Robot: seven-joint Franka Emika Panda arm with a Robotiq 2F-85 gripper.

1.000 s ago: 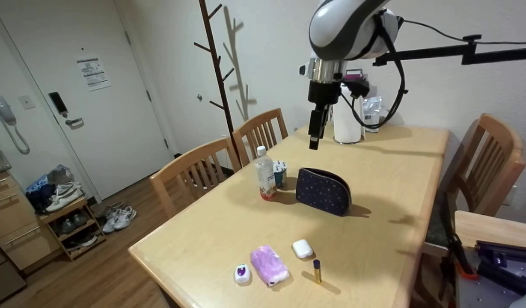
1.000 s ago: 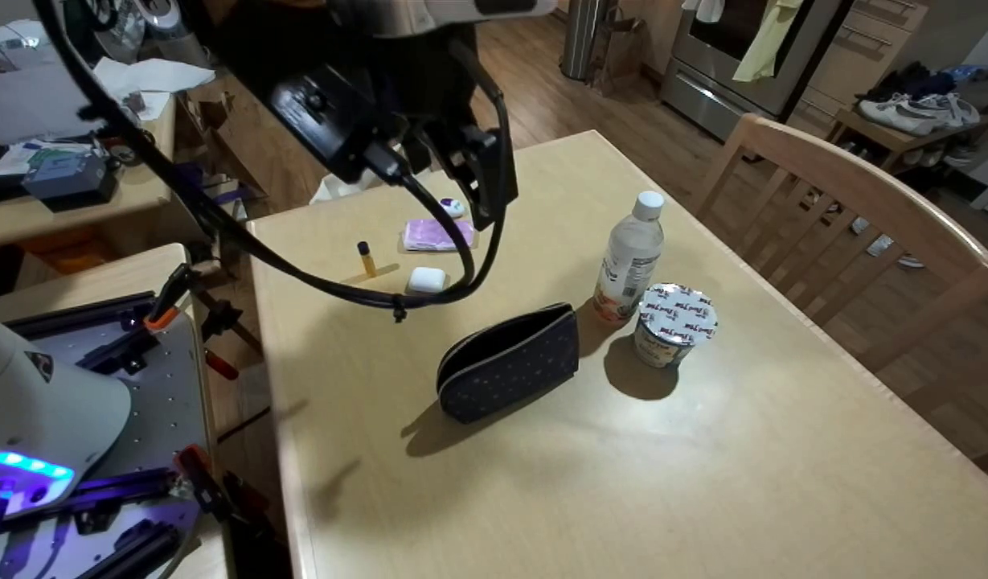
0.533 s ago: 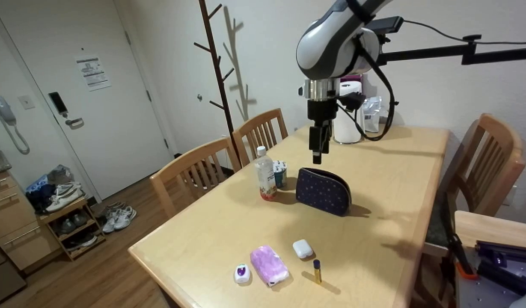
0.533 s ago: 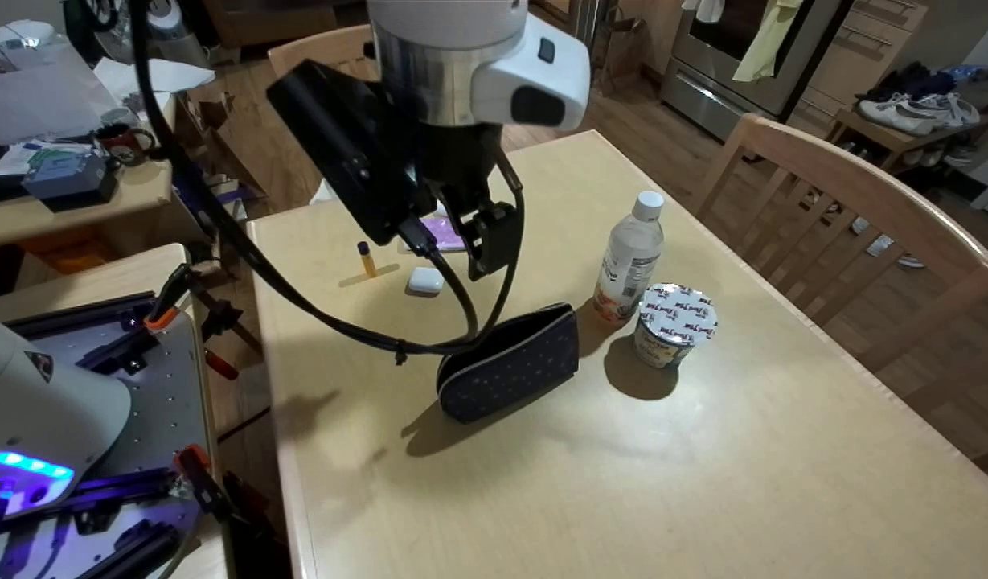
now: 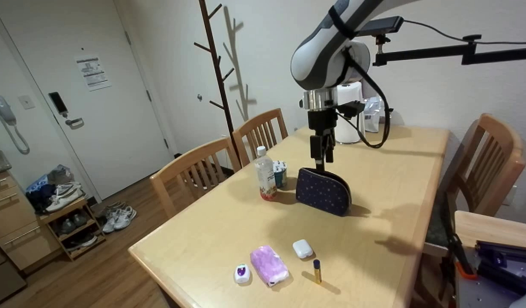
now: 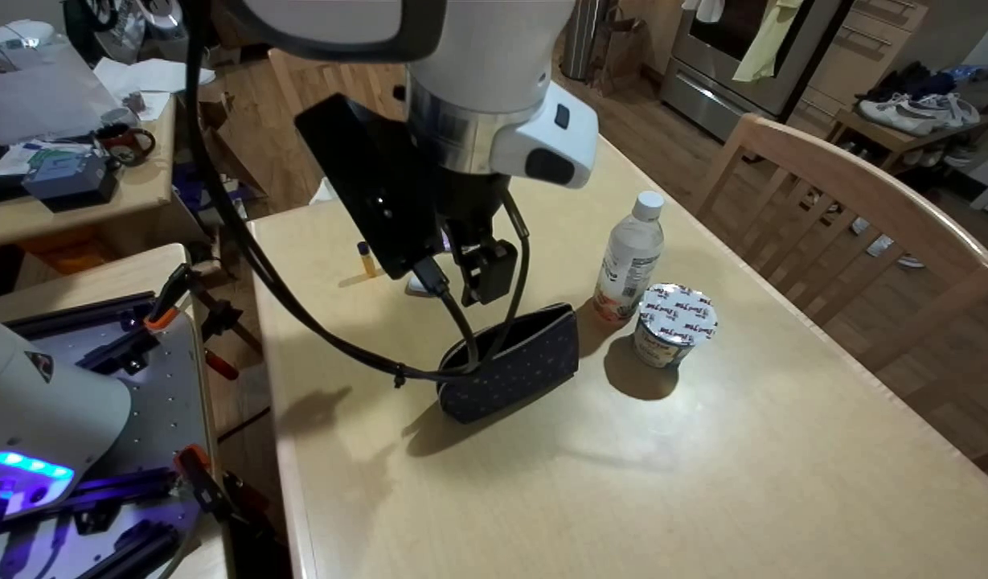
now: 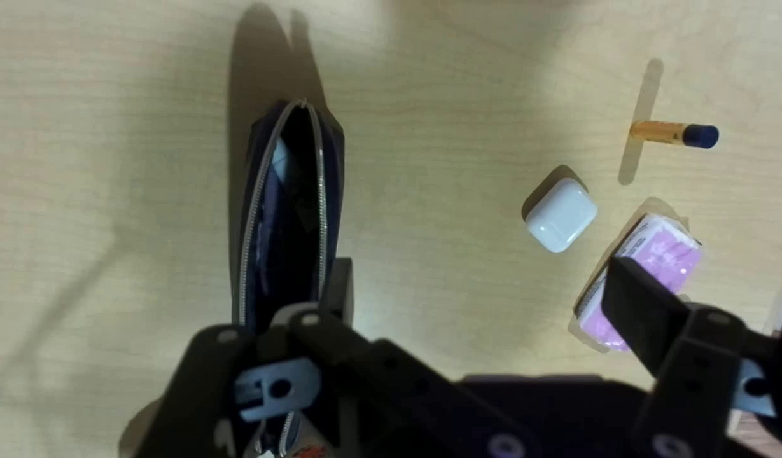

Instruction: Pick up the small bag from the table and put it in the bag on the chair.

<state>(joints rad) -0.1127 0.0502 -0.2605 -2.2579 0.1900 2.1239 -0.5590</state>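
Note:
The small bag (image 5: pixel 322 193), a navy pouch with pale specks, stands upright on the light-wood table (image 5: pixel 220 244). Its zip top is open in an exterior view (image 6: pixel 518 374) and in the wrist view (image 7: pixel 330 191), where something pale shows inside. My gripper (image 5: pixel 324 164) points down just over the pouch's top edge. In the wrist view the gripper (image 7: pixel 479 282) has its fingers wide apart with nothing between them; the left finger overlaps the pouch's zip edge. Cables partly cover the pouch in an exterior view. No bag on a chair is in view.
A bottle (image 5: pixel 266 175) and a cup (image 6: pixel 675 322) stand beside the pouch. A purple packet (image 5: pixel 269 265), white case (image 7: pixel 561 215), yellow stick (image 7: pixel 661 132) and white-purple item (image 5: pixel 242 273) lie on the table. A paper roll (image 5: pixel 348 128) stands behind the arm. Chairs (image 5: pixel 194 167) flank the table.
My gripper has come down from well above the table to the pouch's top edge. The pouch and the other table items have not moved.

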